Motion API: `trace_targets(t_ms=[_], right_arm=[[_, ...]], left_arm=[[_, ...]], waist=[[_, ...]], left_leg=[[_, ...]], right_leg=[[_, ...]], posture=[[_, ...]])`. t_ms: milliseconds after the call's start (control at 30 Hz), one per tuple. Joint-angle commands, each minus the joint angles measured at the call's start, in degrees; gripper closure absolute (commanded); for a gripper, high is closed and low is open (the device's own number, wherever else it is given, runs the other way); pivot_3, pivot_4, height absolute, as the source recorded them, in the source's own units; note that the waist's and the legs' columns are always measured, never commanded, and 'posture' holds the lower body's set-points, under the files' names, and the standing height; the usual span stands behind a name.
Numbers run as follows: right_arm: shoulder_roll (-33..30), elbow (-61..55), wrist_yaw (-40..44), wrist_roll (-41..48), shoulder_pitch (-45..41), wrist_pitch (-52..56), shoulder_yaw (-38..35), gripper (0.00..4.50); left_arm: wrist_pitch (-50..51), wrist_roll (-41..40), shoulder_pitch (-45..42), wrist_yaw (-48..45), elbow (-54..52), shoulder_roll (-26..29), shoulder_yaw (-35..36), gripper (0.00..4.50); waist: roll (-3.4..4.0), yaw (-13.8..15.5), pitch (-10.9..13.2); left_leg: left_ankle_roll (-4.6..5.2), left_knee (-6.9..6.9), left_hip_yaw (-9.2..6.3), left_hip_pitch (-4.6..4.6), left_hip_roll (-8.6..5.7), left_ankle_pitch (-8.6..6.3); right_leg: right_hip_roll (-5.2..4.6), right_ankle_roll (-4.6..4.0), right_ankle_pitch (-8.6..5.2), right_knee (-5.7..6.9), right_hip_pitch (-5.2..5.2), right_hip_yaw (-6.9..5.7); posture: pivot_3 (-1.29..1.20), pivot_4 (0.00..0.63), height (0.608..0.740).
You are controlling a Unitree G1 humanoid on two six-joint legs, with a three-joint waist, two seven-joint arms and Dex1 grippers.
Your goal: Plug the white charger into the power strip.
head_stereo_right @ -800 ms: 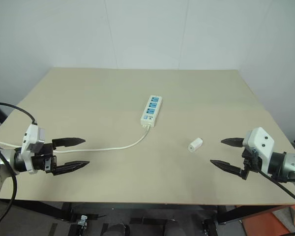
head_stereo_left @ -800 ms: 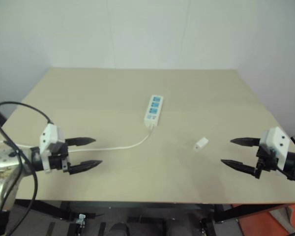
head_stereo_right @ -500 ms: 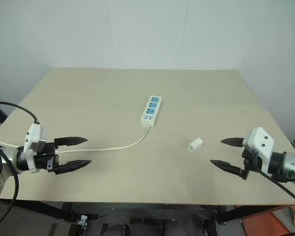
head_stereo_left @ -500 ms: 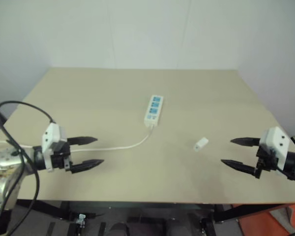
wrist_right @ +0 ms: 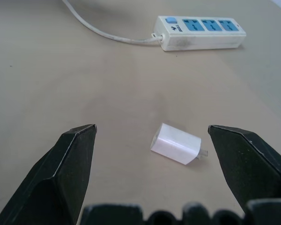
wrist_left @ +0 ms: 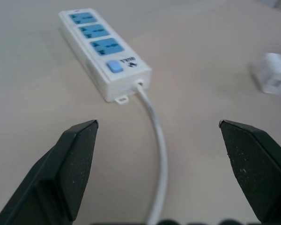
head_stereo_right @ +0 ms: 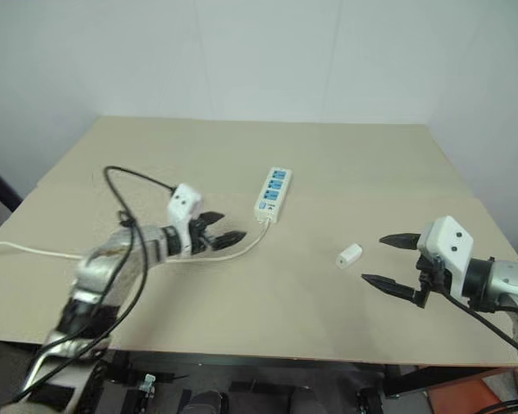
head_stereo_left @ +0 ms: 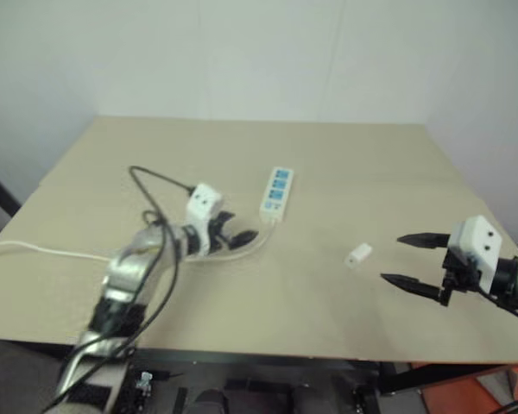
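Observation:
The power strip (head_stereo_right: pixel 274 193) lies flat in the middle of the table, a white bar with three blue sockets and a blue switch (wrist_left: pixel 114 66) at its cord end. Its thin white cord (wrist_left: pixel 158 140) curves away between the fingers of my left gripper (head_stereo_right: pixel 233 225), which is open just short of that cord end. The white charger (wrist_right: pixel 176 143) lies on its side to the strip's right, prongs showing. My right gripper (head_stereo_right: pixel 373 259) is open, a short way right of the charger, pointing at it. Neither gripper holds anything.
The beige table (head_stereo_right: pixel 345 164) stands against a white wall. The strip's cord (head_stereo_right: pixel 26 251) runs on to the table's left edge. A black cable (head_stereo_right: pixel 125 194) loops above my left arm. The charger (wrist_left: pixel 273 75) lies on bare tabletop, apart from the strip.
My left arm has swung forward and to the right, from the table's front left to the strip's cord end. The right gripper has hardly moved. The view shifted slightly.

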Motion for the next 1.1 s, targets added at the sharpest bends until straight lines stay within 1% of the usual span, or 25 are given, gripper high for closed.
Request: trace_targets(t_ms=[33,167,267,300,367,467,533,567,633,700,800,900,1033,1100], right_arm=[[-0.44,-2.62,-0.89,1.24,0.21,-0.71,-1.94,0.01],[-0.26,-3.74,-1.24,1.65,0.85,-0.81,-2.49,0.01],[-0.14,-3.97,-1.49,1.71,1.00,-1.03,-2.59,0.00],[-0.10,-4.03,-1.51,1.72,1.04,-1.09,-2.59,0.00],[-0.02,-4.12,-1.47,1.80,1.13,-1.17,-2.66,0.00],[0.06,-4.21,-1.42,1.95,1.14,-1.23,-2.69,0.00],[0.07,-4.11,-1.37,1.96,1.13,-1.35,-2.55,0.00],[0.06,-4.00,-1.36,1.96,1.11,-1.45,-2.45,0.00],[0.04,-3.80,-1.36,1.96,1.04,-1.58,-2.21,0.00],[0.03,-3.71,-1.36,2.01,1.09,-1.72,-1.95,0.00],[0.14,-3.93,-1.37,2.17,1.53,-1.83,-1.83,0.00],[0.35,-4.37,-1.37,2.38,2.26,-1.89,-1.76,0.00],[0.67,-4.81,-1.32,2.57,2.98,-2.13,-1.45,0.00],[0.80,-4.95,-1.38,2.69,3.07,-2.14,-1.28,0.00]], left_arm=[[-2.65,5.02,-4.34,3.77,10.83,-3.57,-2.37,0.00],[-5.45,8.03,-6.98,5.10,21.48,-8.13,-3.54,0.00],[-7.62,9.42,-7.81,7.85,28.13,-11.48,-2.28,0.55],[-8.49,9.41,-7.99,8.11,29.87,-12.35,-1.61,0.90],[-9.26,9.41,-8.33,8.39,31.89,-13.72,-0.35,1.55],[-9.23,9.59,-8.34,8.83,32.28,-14.97,0.84,2.35],[-8.91,9.67,-7.81,8.38,31.43,-15.07,1.18,3.02],[-8.70,9.74,-7.41,8.04,30.80,-14.91,1.22,3.27],[-8.44,9.80,-6.49,6.42,29.25,-14.03,0.89,3.91],[-7.48,9.51,-4.55,2.95,25.24,-11.92,-0.22,4.48],[-8.30,8.58,0.89,-6.53,15.17,-5.75,-3.41,4.48],[-12.04,7.67,7.58,-16.87,5.16,2.64,-5.60,4.48],[-14.62,5.68,14.36,-26.13,-2.71,12.97,-4.03,4.48],[-15.55,6.01,16.17,-27.03,-3.46,16.23,-2.78,4.48]], waist=[[0.00,-0.20,0.00],[-0.01,-0.39,0.01],[0.01,0.17,-0.03],[0.00,0.25,-0.05],[0.00,0.27,-0.07],[0.00,0.26,-0.11],[0.01,0.28,-0.11],[0.01,0.29,-0.11],[0.01,0.26,-0.11],[0.01,0.18,-0.11],[0.04,-0.15,-0.13],[0.07,-0.88,-0.14],[0.06,-1.30,-0.14],[0.07,-1.40,-0.14]], left_leg=[[0.00,-0.01,0.00,-0.01,0.00,0.00],[0.00,-0.06,0.00,-0.04,0.00,0.00],[0.00,-0.02,-0.02,0.02,-0.04,0.00],[-0.01,-0.02,-0.01,0.08,-0.04,0.01],[-0.01,-0.02,-0.03,0.30,-0.04,0.01],[-0.01,-0.03,-0.03,0.46,-0.03,0.00],[-0.01,-0.03,-0.05,0.44,-0.04,0.00],[-0.01,-0.03,-0.06,0.43,-0.04,0.00],[-0.02,-0.04,-0.07,0.41,-0.04,0.00],[-0.02,-0.04,-0.08,0.41,-0.04,0.00],[-0.02,-0.08,-0.08,0.42,-0.02,0.00],[-0.03,-0.16,-0.06,0.44,0.02,-0.01],[-0.03,-0.17,-0.06,0.45,0.05,-0.01],[-0.03,-0.16,-0.06,0.45,0.08,-0.01]], right_leg=[[0.01,0.03,-0.02,0.00,-0.02,0.00],[0.02,-0.01,-0.01,0.00,-0.07,0.01],[-0.02,0.04,-0.01,0.00,0.03,0.00],[-0.02,0.32,-0.16,-0.02,0.10,0.00],[-0.02,0.39,-0.20,-0.09,0.40,-0.03],[-0.02,0.42,-0.22,-0.18,0.62,-0.04],[-0.03,0.44,-0.23,-0.20,0.62,-0.06],[-0.03,0.45,-0.24,-0.20,0.62,-0.06],[-0.03,0.45,-0.24,-0.22,0.62,-0.08],[-0.04,0.45,-0.24,-0.22,0.62,-0.07],[-0.03,0.44,-0.24,-0.21,0.59,-0.07],[-0.01,0.36,-0.25,-0.16,0.53,-0.06],[-0.01,0.31,-0.27,-0.10,0.52,-0.06],[0.00,0.31,-0.28,-0.11,0.51,-0.07]], posture=[[0.00,0.150,0.740],[0.00,0.150,0.740],[0.00,0.150,0.740],[0.00,0.150,0.740],[0.00,0.150,0.740],[0.00,0.150,0.740],[0.00,0.150,0.740],[0.00,0.150,0.740],[0.00,0.150,0.740],[0.00,0.150,0.740],[0.00,0.150,0.740],[0.00,0.150,0.740],[0.00,0.150,0.740],[0.00,0.150,0.740]])
